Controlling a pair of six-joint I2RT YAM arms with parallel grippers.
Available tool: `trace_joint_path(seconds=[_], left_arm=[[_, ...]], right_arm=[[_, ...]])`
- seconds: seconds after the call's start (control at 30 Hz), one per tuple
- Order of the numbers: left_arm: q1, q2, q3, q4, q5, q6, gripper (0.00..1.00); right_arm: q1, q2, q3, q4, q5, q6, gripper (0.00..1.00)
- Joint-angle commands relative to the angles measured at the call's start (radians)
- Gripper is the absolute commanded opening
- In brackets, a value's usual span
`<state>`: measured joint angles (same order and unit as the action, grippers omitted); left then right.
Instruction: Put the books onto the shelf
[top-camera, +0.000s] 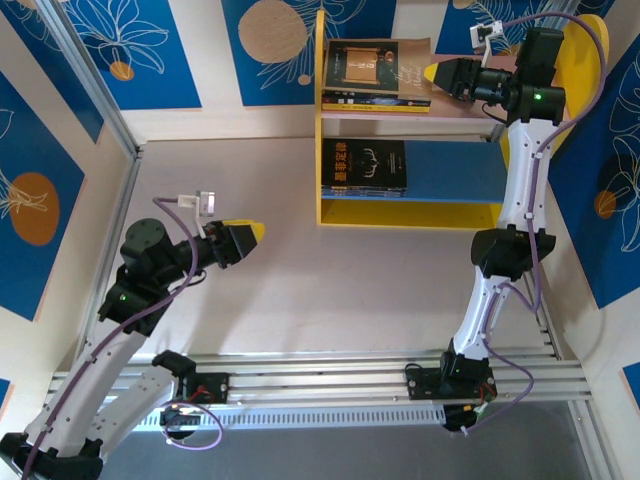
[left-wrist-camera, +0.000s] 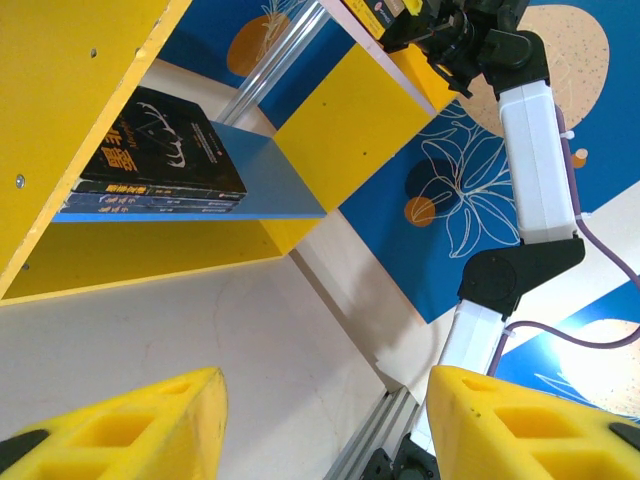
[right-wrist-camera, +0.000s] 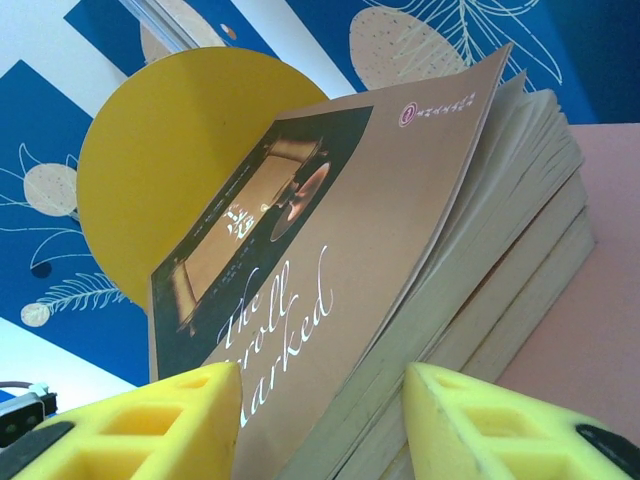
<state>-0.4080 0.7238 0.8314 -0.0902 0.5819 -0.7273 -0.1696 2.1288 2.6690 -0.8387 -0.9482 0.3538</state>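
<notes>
Books lie in two flat stacks on the shelf.

Your right jaws stand partly apart at the upper stack, which rests on the pink board. The near edge of the top brown book sits between the two yellow fingers. Its cover curls upward ahead of them and its pages are fanned. You cannot tell whether the pads press the book or only straddle it. Ahead and to the left of those jaws, past the book, rises the round yellow side panel.

Your left jaws are partly open, with nothing between them, over the bare worktop and well short of the shelf. The lower stack, topped by a dark cover, lies flat on the blue board, ahead of those jaws and off to their left. It sits against the yellow side wall, apart from both fingers.
</notes>
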Motion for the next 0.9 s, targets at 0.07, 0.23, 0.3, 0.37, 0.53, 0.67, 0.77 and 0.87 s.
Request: trace_joint_path(seconds=[0.07, 0.23, 0.3, 0.37, 0.53, 0.67, 0.77, 0.87], left_arm=[[-0.002, -0.004, 0.028, 0.042, 0.006, -0.009, 0.56], [-0.002, -0.007, 0.025, 0.043, 0.006, -0.011, 0.56], [-0.002, -0.008, 0.026, 0.041, 0.005, -0.011, 0.56], [-0.002, -0.009, 0.026, 0.042, 0.004, -0.009, 0.56], [-0.002, -0.008, 0.026, 0.040, 0.005, -0.006, 0.56], [-0.002, -0.006, 0.028, 0.037, 0.005, -0.003, 0.56], [-0.002, -0.005, 0.031, 0.031, 0.005, 0.002, 0.57], [-0.002, -0.004, 0.037, 0.022, 0.002, 0.009, 0.57]], right_arm=[[0.020, 0.032, 0.034, 0.020, -0.039, 0.037, 0.49], [0.025, 0.037, 0.040, 0.018, -0.035, 0.040, 0.49], [0.027, 0.036, 0.040, 0.017, -0.029, 0.042, 0.51], [0.026, 0.034, 0.044, 0.012, -0.014, 0.042, 0.52], [0.027, 0.028, 0.051, 0.015, 0.014, 0.049, 0.57], [0.027, 0.022, 0.055, 0.001, 0.035, 0.045, 0.58], [0.027, 0.017, 0.053, -0.007, 0.045, 0.038, 0.60], [0.027, 0.009, 0.052, -0.012, 0.065, 0.038, 0.61]])
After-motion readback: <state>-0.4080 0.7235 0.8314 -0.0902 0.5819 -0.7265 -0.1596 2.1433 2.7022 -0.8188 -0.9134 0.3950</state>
